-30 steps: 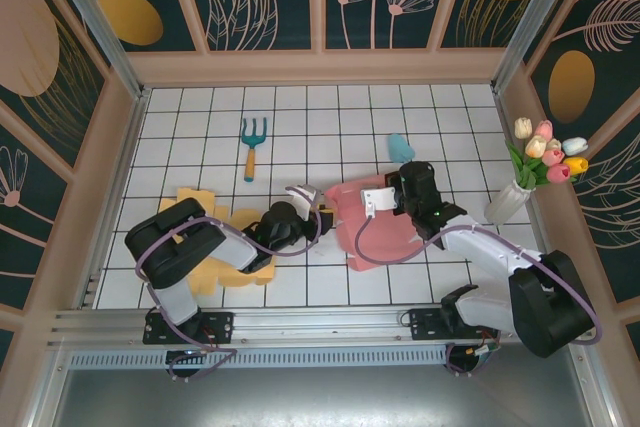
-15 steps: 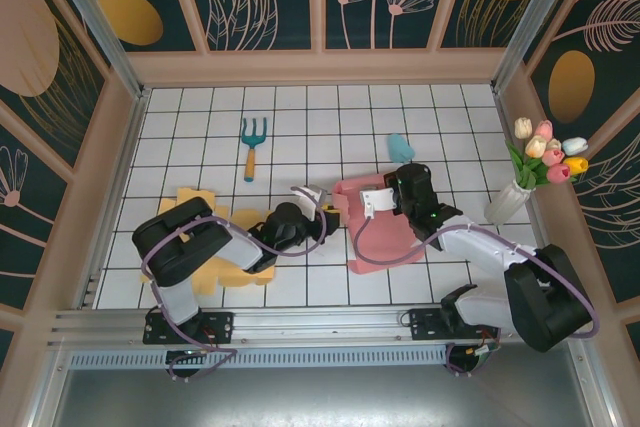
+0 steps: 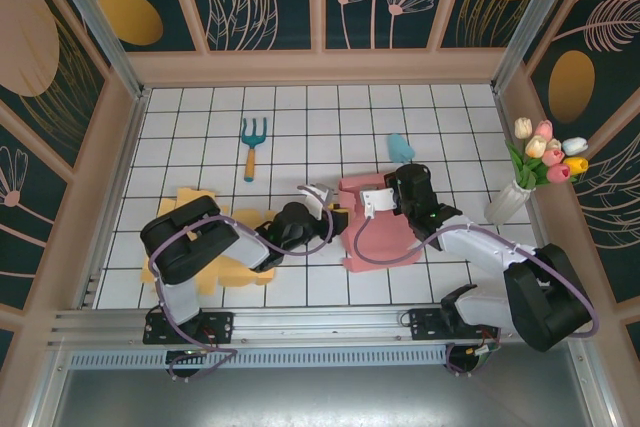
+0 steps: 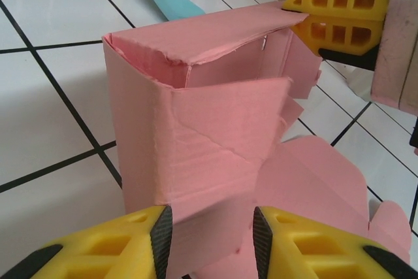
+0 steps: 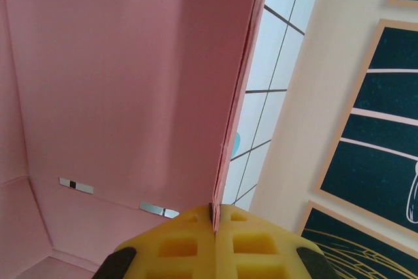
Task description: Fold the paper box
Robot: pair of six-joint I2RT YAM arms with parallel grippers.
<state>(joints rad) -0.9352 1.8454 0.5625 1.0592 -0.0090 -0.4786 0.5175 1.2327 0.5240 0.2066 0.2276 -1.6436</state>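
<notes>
The pink paper box lies partly folded at mid-table, its loose flaps spread toward the near side. In the left wrist view one box corner stands upright with an open top. My left gripper is at the box's left end. Its jaws stand apart just short of a folded side flap, with nothing between them. My right gripper is shut on the box's upper wall edge, pinched between yellow fingertips. Those fingers also show at the box's far corner.
An orange-handled garden fork lies at the back left and a teal object sits just behind the box. Yellow flat cardboard lies under the left arm. A vase of tulips stands by the right wall.
My left gripper has moved right, up to the box's left end, and its jaws have widened slightly. The box has shifted a little; the right gripper stays shut on its edge.
</notes>
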